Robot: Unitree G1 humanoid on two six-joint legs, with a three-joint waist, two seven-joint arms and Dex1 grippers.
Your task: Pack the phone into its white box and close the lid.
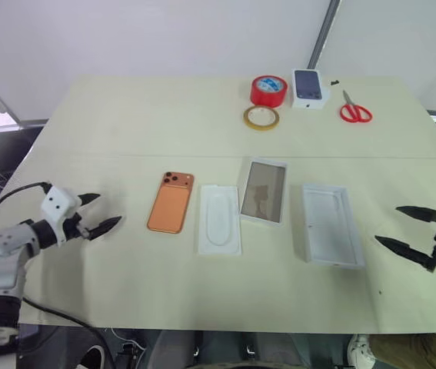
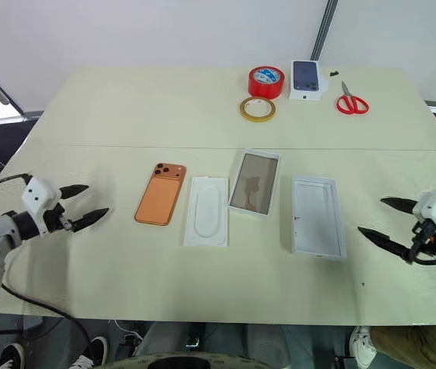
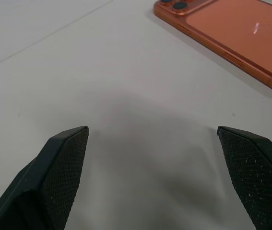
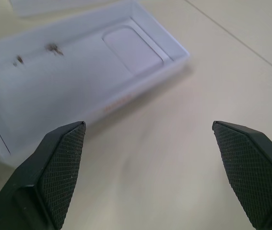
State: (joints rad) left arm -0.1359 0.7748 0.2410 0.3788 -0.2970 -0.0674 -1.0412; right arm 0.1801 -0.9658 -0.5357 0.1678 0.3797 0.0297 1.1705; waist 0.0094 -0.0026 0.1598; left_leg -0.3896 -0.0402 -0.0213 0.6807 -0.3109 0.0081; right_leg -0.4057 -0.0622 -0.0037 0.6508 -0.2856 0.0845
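The orange phone (image 1: pixel 171 201) lies camera-side up on the pale table, left of centre. Two places to its right sits the white box (image 1: pixel 264 191), a shallow tray with a grey-brown floor. Further right lies the lid (image 1: pixel 331 224), all white inside with its rim up. My left gripper (image 1: pixel 108 209) hovers open just left of the phone (image 3: pixel 236 33), nothing between its fingers. Open too, my right gripper (image 1: pixel 387 224) is just right of the lid (image 4: pixel 68 72) and apart from it.
A flat white insert (image 1: pixel 219 219) with an oval recess lies between phone and box. At the table's far side are a red tape roll (image 1: pixel 268 90), a tan tape ring (image 1: pixel 261 118), a small white box picturing a dark phone (image 1: pixel 309 87) and red scissors (image 1: pixel 354 111).
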